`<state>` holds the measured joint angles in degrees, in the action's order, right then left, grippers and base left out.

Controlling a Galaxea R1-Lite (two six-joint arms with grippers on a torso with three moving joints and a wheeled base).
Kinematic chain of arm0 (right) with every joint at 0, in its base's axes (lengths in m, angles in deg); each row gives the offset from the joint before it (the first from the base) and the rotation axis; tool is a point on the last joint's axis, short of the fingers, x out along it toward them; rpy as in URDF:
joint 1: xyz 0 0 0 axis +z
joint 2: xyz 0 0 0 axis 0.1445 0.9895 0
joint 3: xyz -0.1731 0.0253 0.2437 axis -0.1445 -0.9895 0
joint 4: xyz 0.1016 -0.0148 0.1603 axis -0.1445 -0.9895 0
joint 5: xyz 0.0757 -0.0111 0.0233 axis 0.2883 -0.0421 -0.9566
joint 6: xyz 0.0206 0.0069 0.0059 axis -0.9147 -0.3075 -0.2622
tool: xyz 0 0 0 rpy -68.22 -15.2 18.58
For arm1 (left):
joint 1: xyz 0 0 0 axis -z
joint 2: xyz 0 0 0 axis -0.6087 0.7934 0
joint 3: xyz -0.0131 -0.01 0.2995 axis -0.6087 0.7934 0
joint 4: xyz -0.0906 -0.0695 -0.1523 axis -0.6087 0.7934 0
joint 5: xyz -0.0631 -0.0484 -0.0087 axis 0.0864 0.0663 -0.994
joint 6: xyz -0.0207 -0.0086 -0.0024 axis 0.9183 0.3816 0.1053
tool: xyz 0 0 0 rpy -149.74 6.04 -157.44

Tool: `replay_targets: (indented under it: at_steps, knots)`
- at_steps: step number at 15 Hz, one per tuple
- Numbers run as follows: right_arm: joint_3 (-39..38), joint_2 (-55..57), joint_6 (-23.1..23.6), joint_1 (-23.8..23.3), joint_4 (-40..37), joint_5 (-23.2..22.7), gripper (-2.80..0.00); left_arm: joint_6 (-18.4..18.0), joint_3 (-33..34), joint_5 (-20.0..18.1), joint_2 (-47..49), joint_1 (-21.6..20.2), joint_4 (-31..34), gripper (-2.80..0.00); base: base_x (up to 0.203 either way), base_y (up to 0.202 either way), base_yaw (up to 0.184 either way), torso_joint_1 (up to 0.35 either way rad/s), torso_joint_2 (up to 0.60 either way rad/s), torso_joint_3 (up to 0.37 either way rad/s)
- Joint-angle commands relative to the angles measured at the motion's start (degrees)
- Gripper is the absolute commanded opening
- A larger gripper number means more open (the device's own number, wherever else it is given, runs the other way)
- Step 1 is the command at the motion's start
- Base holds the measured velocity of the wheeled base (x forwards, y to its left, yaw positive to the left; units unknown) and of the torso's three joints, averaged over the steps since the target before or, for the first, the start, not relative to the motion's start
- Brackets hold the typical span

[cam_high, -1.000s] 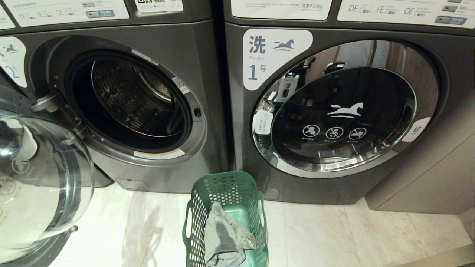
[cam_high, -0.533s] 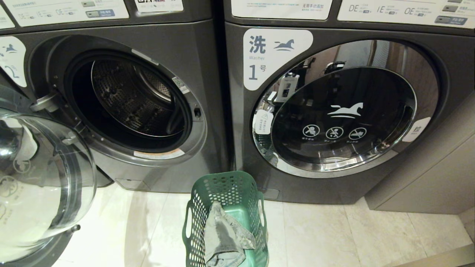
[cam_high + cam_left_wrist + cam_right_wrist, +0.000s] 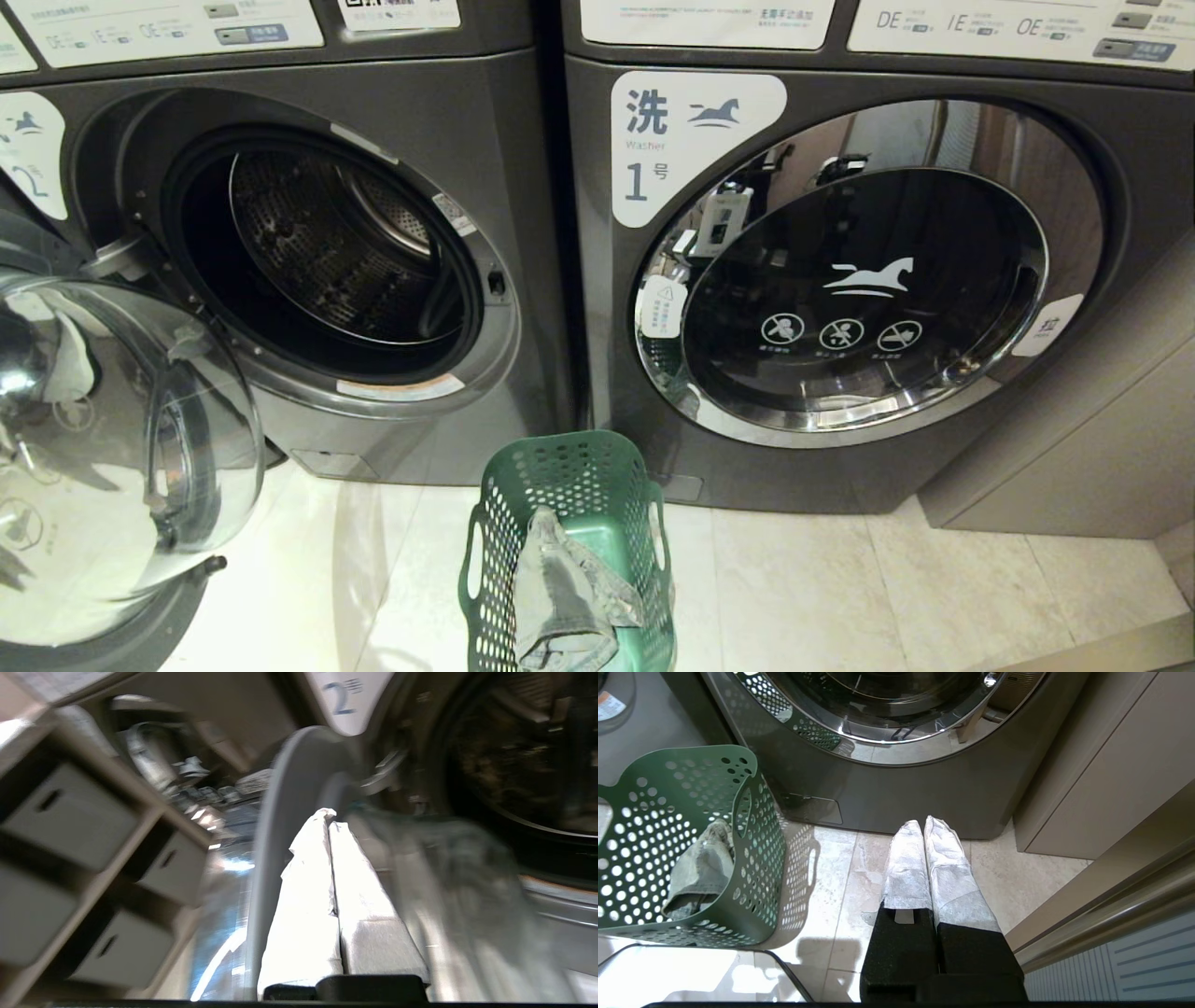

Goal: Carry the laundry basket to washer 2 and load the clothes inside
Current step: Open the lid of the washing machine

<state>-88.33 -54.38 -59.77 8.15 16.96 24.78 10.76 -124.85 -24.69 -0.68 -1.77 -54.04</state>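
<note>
washer 2 (image 3: pixel 308 252): upper left of the head view, dark grey, drum wide open and nothing inside that I can see. The "2" label peeks in at the far left edge.

washer 2's door (image 3: pixel 112 448): lower left of the head view, glass and chrome, hanging open. This is the bit that changed: compared with a second ago it's swung a little further toward the middle of the frame, so its right rim and the reflections in the glass sit further right now.

left gripper (image 3: pixel 331 826): not in the head view. In its own wrist view the white-wrapped fingers are pressed flat together with nothing between them, tips right up by the door's edge. Can't tell if they actually touch it, the view is smeared.

right gripper (image 3: pixel 923 826): white-wrapped fingers closed tight together too, empty, hanging over the pale floor tiles (image 3: pixel 994 877) in front of washer 1 (image 3: pixel 840 280).

laundry basket (image 3: pixel 569 471): bottom centre of the head view, on the floor between the two washers, same spot as before.

clothes (image 3: pixel 565 597): grey-green bundle, still slumped in the basket.
</note>
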Motion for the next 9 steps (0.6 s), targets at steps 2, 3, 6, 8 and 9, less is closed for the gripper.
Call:
replay_targets:
  at_steps: [2,3,6,8,9]
  knots:
    - [0.00,-0.04,0.06,-0.02,0.01,-0.04,-2.80,-2.07,0.13,2.52,0.32,-0.10,-0.07,-2.80,0.000,0.000,0.000,0.000,0.00,0.000]
    - [0.00,-0.04,0.00,-0.02,0.01,-0.04,-2.80,-2.63,0.13,4.34,0.32,-0.08,-0.07,-2.80,0.000,0.000,0.000,0.000,0.00,0.000]
    - [0.00,0.04,0.03,-0.02,0.03,-0.04,-2.80,-5.35,0.30,9.97,0.64,-0.42,-0.03,-2.80,0.000,0.000,0.000,0.000,0.00,0.000]
    - [0.00,-0.02,0.09,-0.02,0.01,-0.04,-2.80,-5.66,0.10,11.47,1.81,-1.87,-0.06,-2.80,0.000,0.000,0.000,0.000,0.00,0.000]
    - [0.00,-0.04,0.05,-0.02,0.01,-0.04,-2.80,-5.76,-0.08,12.03,2.50,-3.01,-0.07,-2.80,0.000,0.000,0.000,0.000,0.00,0.000]
